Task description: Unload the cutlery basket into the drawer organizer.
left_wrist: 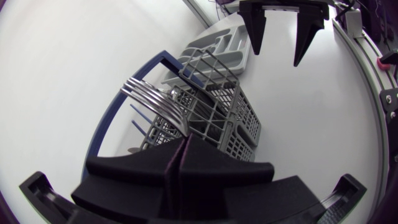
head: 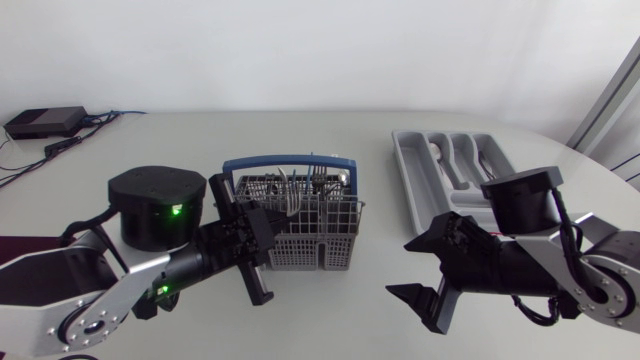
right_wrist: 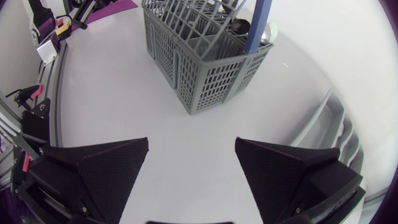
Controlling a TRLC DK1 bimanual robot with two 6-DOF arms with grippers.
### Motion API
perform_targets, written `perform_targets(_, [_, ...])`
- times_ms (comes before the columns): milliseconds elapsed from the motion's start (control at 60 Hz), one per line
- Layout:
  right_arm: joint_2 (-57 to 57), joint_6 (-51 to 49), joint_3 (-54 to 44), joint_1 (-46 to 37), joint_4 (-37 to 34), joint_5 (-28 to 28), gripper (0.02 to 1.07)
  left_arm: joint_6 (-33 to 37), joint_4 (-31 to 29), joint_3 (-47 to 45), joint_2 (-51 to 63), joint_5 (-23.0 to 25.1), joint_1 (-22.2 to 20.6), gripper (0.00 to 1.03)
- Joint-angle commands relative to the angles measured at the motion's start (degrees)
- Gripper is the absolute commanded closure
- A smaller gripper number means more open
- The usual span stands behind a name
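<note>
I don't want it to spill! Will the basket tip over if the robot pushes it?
The basket is thin plastic mesh, so probably light; on the smooth table it would likely slide first. Its tall handle and upright cutlery might make a high push tip it.

My right fingers [right_wrist: 106, 168] and left fingers [left_wrist: 137, 174] are plain matte black. The cutlery basket [head: 310, 245] is mid grey, its walls a lattice of small square and slotted openings, and its handle [head: 290, 159] is blue. The fork [left_wrist: 155, 102] shines silver. The drawer organizer [head: 403, 165] is a paler, plain grey. The bench [head: 330, 320] is white. My left arm [head: 50, 280] is silver-grey with black joints and shows small green lights [head: 175, 211].
</note>
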Motion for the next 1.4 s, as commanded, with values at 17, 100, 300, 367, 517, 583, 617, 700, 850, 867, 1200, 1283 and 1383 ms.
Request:
perform_targets(17, [0.7, -0.7, -0.6, 0.8, 0.2, 0.5, 0.07, -3.5, 0.6, -1.6, -1.5, -2.2, -1.5, 0.99])
perform_targets(100, [0.8, -0.5, -0.6, 1.7, 0.2, 1.1, 0.07, -7.4, 1.8, -1.7, -1.6, -4.8, -1.7, 0.99])
perform_targets(300, [1.8, -0.3, 0.1, 2.5, 0.2, 1.4, 0.07, -7.8, 10.5, -6.4, -1.4, -9.0, -4.6, 0.99])
perform_targets(367, [2.2, -0.3, 0.3, 2.7, 0.2, 1.5, 0.07, -7.8, 12.7, -7.4, -1.2, -9.7, -5.3, 0.99])
perform_targets(517, [2.9, -0.2, 1.3, 2.8, 0.3, 1.4, 0.07, -7.8, 16.8, -8.5, -1.5, -11.0, -5.7, 0.99])
perform_targets(583, [2.9, -0.2, 1.8, 2.9, 0.0, 1.4, 0.07, -7.7, 17.3, -8.4, -1.6, -11.3, -6.2, 0.99])
perform_targets(617, [2.9, -0.2, 2.2, 3.1, -0.3, 1.4, 0.07, -7.7, 17.8, -8.4, -1.6, -12.1, -6.9, 0.99])
perform_targets(700, [2.9, -0.2, 2.7, 3.5, -0.5, 1.4, 0.07, -7.6, 18.7, -8.5, -1.7, -12.6, -7.0, 0.99])
perform_targets(850, [3.3, 0.2, 3.0, 3.9, -0.6, 1.4, 0.07, -7.1, 21.1, -9.9, -2.6, -14.8, -9.0, 0.99])
perform_targets(867, [3.3, 0.2, 3.1, 3.9, -0.5, 1.4, 0.07, -7.0, 21.4, -10.1, -2.5, -15.1, -9.3, 0.99])
perform_targets(1200, [5.3, 1.0, 4.6, 4.9, -0.5, 1.5, 0.07, -1.9, 30.3, -13.1, -0.2, -18.5, -12.5, 0.99])
perform_targets(1283, [5.6, 1.0, 4.4, 4.9, -0.3, 1.5, 0.07, 0.0, 33.2, -13.6, 1.7, -18.7, -12.7, 0.99])
perform_targets(1383, [5.6, 1.0, 4.3, 4.9, -0.2, 1.5, 0.07, 2.0, 36.8, -14.1, 4.2, -19.3, -13.0, 0.99])
